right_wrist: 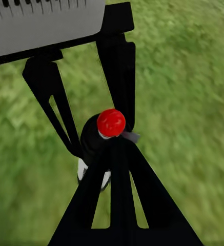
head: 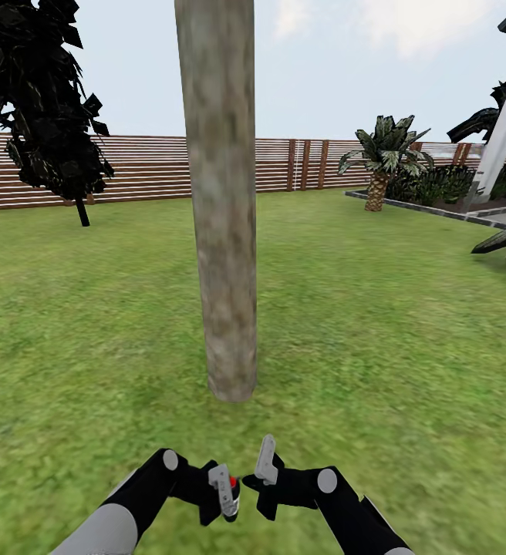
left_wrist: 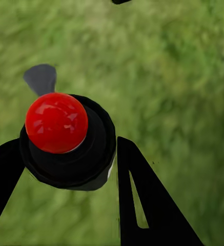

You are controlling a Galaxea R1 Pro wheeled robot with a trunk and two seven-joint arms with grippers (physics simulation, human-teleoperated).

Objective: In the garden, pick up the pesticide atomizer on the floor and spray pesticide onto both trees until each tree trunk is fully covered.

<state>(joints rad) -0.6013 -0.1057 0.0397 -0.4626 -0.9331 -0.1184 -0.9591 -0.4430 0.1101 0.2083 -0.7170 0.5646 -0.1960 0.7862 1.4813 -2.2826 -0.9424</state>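
Head view: one tree trunk, two hands

Trunk: matt, mottled grey-brown bark, smooth in outline, faintly rough in texture. Lawn around the trunk: matt, coarse green grass. Fence behind the trunk: brown wooden slats, dull finish. Atomizer: glossy red rounded cap with highlights, on a black body of satin plastic look. Left gripper: matt black fingers, smooth, plastic in look. Right gripper: pale grey body with a matt, metallic look; black arm links behind it are smooth with a slight sheen.
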